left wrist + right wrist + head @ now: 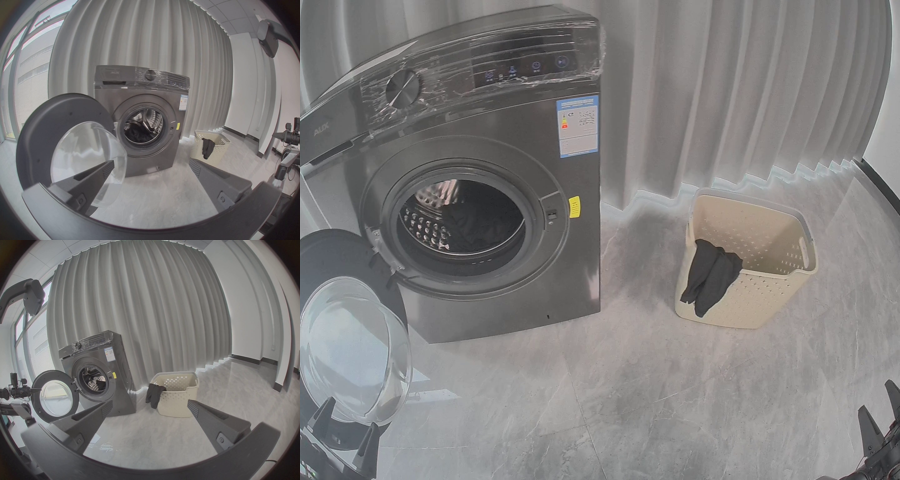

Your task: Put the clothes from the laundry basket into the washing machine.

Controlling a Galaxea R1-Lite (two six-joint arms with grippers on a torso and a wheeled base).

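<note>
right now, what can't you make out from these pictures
- Laundry basket floor: head view, its near wall and the draped dark garment hide it; more clothes inside cannot be ruled out.
- Washing machine drum: dark contents shadowed in every view; item count unclear.
- Right gripper: head view, cut off by the corner edge.

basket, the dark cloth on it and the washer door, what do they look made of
Basket: probably moulded plastic, matt cream; rows of small holes and stiff walls. Cloth: soft black fabric; it drapes limp over the rim in folds; the fibre can't be told. Door: clear domed pane, glass or clear plastic, glossy with reflections, set in a dark grey ring, likely plastic.
</note>
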